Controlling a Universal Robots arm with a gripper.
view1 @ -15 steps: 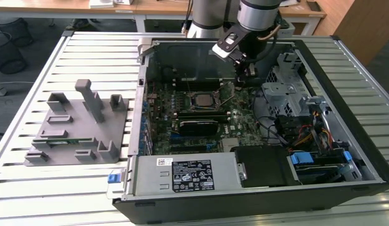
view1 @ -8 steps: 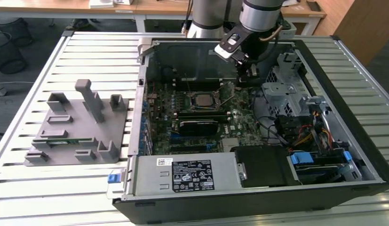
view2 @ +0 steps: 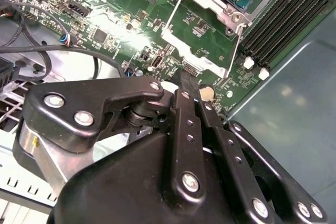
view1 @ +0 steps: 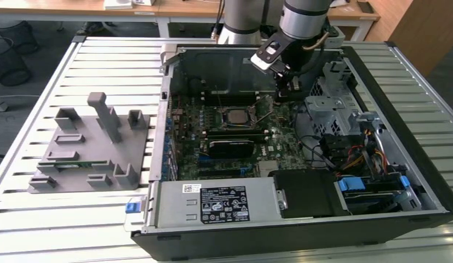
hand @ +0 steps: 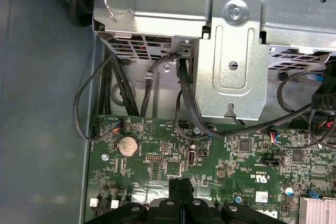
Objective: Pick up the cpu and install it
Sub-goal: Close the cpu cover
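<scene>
On a pale slatted metal table [view1: 102, 60], with wooden desks [view1: 189, 8] and a wire bin [view1: 9, 60] behind, the open computer case [view1: 401, 181] holds the cpu [view1: 236, 116] seated in its socket on the green motherboard [view1: 277, 145], while the gripper [view1: 287, 93], clenched shut, hovers just beside that socket.

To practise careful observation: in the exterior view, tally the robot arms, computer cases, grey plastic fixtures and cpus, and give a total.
Robot arm: 1
Computer case: 1
Grey plastic fixture: 1
cpu: 1
Total: 4
</scene>
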